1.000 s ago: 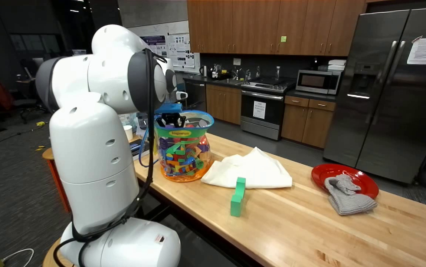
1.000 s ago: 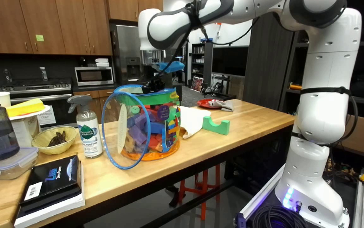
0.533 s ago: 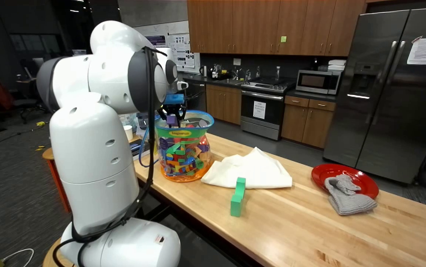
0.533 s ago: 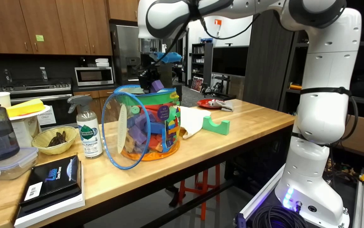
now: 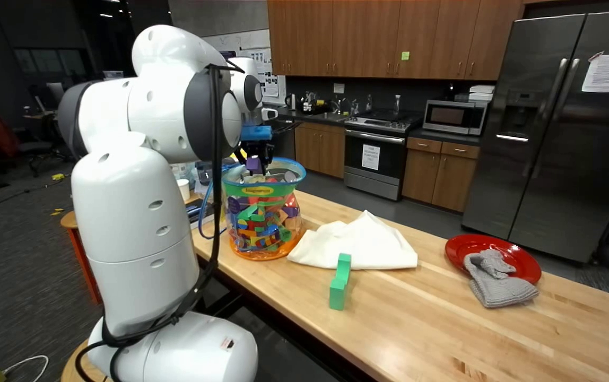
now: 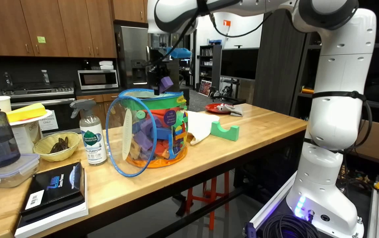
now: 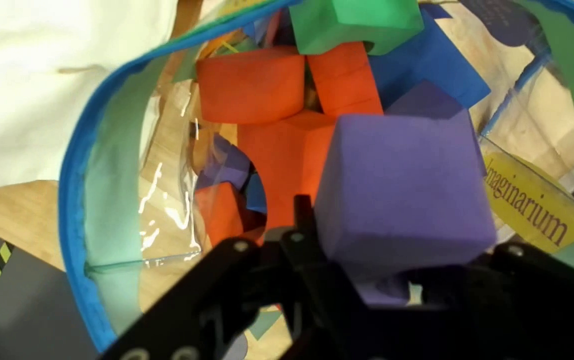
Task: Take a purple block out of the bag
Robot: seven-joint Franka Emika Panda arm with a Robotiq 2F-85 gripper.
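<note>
Pincer (image 5: 255, 165) tight on one purple block (image 7: 407, 185), apparently just above one clear bag (image 6: 168, 102).

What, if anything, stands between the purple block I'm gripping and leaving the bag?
Straight up, nothing visible: the gripper holds the purple block at the open top of the bag; its lid hangs open. Sideways, the blue rim could block; whether the gripper clears it, I can't tell.
</note>
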